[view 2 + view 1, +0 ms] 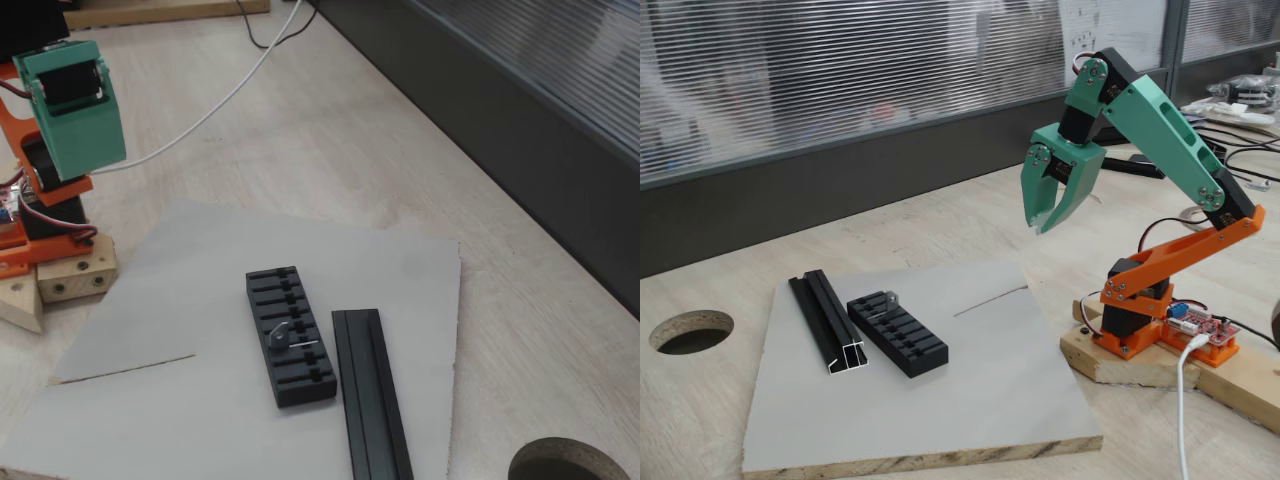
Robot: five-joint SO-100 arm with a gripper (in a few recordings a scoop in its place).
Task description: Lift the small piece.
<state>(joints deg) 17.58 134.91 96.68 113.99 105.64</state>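
The small piece [891, 297], a tiny grey bent metal tab, rests on the black ribbed block [898, 333], near its far end in this fixed view. From the other side, the small piece [281, 335] lies on top of the ribbed block [291, 338]. A long black channel rail [828, 322] lies alongside the block, and the rail [371, 395] shows again in the other fixed view. My green gripper [1043, 226] hangs high above the board's far right corner, well away from the piece. Its fingers meet at the tips with nothing between them.
The parts lie on a grey board [970, 390] on a wooden table. The orange arm base [1140, 310] stands on a wooden block at the right, with cables beside it. A round hole [690, 330] is cut in the table at the left.
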